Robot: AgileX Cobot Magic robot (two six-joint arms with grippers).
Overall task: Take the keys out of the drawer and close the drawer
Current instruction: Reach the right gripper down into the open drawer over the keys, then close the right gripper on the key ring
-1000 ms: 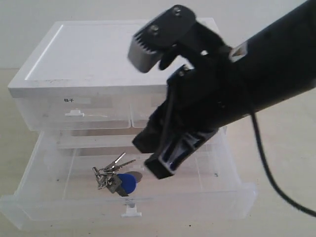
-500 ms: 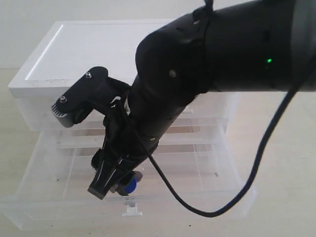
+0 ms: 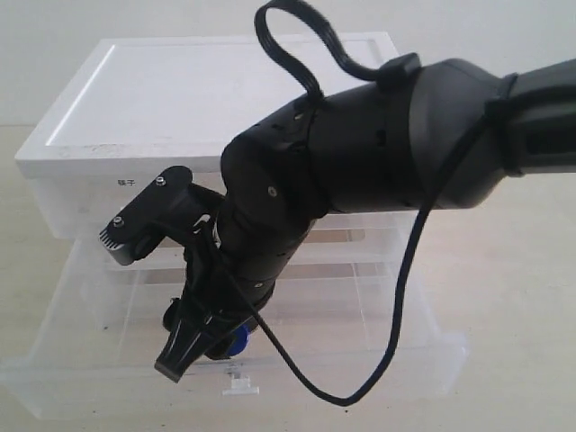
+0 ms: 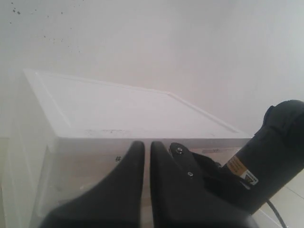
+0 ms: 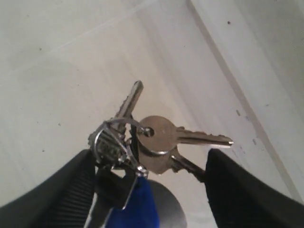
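Note:
The keys [image 5: 152, 142], silvery on a ring with a blue fob [image 5: 135, 209], lie on the floor of the pulled-out clear drawer [image 3: 360, 378]. My right gripper [image 5: 151, 161] is open and reaches down into the drawer, one finger on each side of the bunch. In the exterior view the right gripper [image 3: 148, 301] and arm cover the keys, and only a bit of the blue fob [image 3: 237, 339] peeks out. My left gripper [image 4: 147, 145] is shut on nothing, beside the cabinet and outside the exterior view.
The white-topped drawer cabinet [image 3: 180, 90] stands behind the open drawer, its upper drawers shut. A black cable [image 3: 396, 324] loops from the right arm over the drawer. The left wrist view shows the cabinet top [image 4: 118, 104] and the right arm [image 4: 275, 156].
The right arm came down and to the left into the drawer. Its open fingers now straddle the keys. The left gripper stays shut.

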